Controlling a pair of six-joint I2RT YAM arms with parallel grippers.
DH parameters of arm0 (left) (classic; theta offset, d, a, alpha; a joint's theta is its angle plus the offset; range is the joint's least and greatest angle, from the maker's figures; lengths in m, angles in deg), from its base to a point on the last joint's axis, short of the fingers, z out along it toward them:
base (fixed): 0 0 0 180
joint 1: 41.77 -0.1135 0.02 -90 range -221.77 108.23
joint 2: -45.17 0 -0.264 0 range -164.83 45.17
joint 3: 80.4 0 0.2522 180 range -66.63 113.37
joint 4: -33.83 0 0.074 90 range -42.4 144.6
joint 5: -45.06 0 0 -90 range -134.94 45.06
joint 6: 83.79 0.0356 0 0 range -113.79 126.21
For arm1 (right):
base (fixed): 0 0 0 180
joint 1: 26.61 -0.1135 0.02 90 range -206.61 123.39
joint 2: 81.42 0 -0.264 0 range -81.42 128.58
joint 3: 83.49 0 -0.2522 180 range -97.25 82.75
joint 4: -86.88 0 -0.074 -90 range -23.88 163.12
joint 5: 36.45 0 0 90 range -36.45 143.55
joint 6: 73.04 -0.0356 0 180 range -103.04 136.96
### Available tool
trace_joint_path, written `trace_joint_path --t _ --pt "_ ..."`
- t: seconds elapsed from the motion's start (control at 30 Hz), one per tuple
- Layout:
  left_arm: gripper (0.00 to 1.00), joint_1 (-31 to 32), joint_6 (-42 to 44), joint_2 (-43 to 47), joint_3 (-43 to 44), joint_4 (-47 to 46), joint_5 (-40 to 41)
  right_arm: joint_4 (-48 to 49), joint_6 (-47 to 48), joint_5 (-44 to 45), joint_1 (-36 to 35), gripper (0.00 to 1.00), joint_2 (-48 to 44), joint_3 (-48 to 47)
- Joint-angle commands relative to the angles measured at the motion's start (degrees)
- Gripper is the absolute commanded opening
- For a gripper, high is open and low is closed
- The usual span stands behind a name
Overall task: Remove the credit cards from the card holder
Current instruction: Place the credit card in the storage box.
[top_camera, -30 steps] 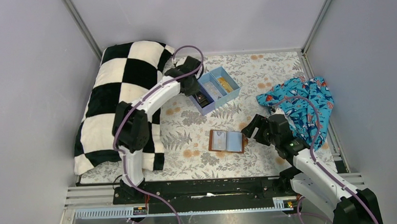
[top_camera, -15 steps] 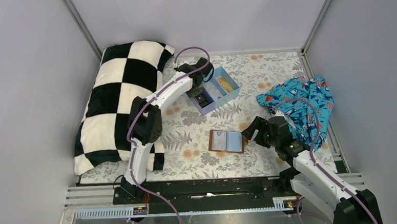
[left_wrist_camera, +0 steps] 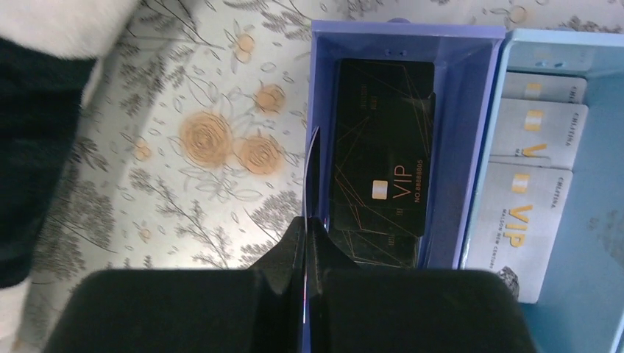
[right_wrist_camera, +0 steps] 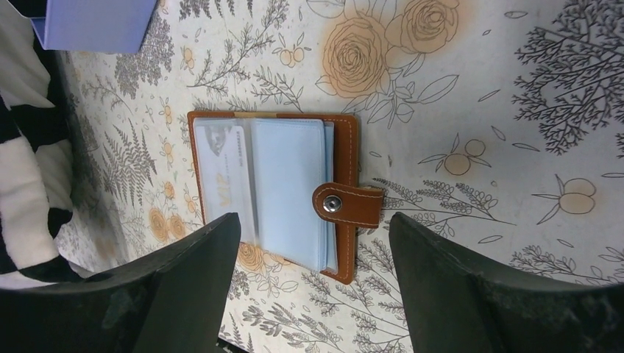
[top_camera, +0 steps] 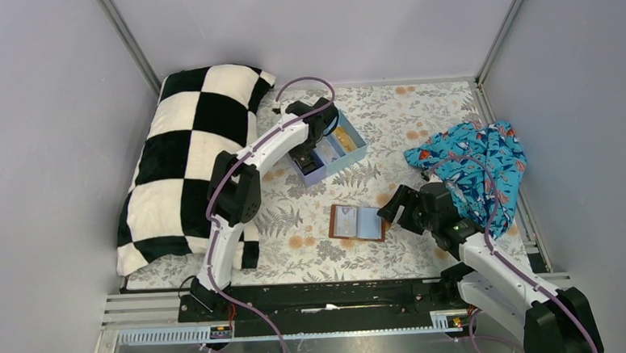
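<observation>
1. The table (top_camera: 420,114), under a flowered cover, carries everything. A black-and-white pillow (top_camera: 187,151) lies on its left side and a blue patterned cloth (top_camera: 475,164) on its right.
2. The tray (top_camera: 358,147) stands in the far middle. Its compartments already contain black cards (left_wrist_camera: 383,169), white cards (left_wrist_camera: 530,191) and a yellow card (top_camera: 343,136), so I judge that most of the task is done.
3. The card holder (right_wrist_camera: 291,176) lies open and flat near the front middle of the table, well apart from the tray. Its long axis runs from side to side, and its strap (right_wrist_camera: 346,204) points toward the right gripper (right_wrist_camera: 313,224).
4. The right gripper hovers above the holder with its fingers spread wide, and it holds nothing.
5. The left gripper (left_wrist_camera: 307,235) is at the purple wall of the tray. Its fingers are pressed together on a thin card (left_wrist_camera: 313,165) seen edge-on, or so it seems, because the view there is poor.
6. One whitish card (right_wrist_camera: 221,176) sits in the holder's page far from the strap. This one at least is left to pull out, and other sleeves may hide more.
</observation>
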Motion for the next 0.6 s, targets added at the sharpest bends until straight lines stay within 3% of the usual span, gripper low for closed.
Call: trace_joint_path --t 0.0,0.3,0.5,0.57 --pt "0.0 -2.58 5.8 -2.09 4.49 7.52 7.7 2.21 -0.34 -2.32 -0.17 0.81 0.83 -0.17" --pt "0.0 -2.48 7.79 -6.99 8.02 10.32 5.04 4.25 -0.76 -2.67 -0.16 0.81 1.73 0.24" --pt "0.0 -2.48 10.62 -6.88 8.56 5.56 0.88 4.27 -0.59 -3.04 -0.12 0.81 2.24 0.45" --pt "0.1 -2.48 11.39 -6.5 8.82 4.12 -0.44 4.18 -0.65 -3.04 -0.14 0.81 2.11 0.46"
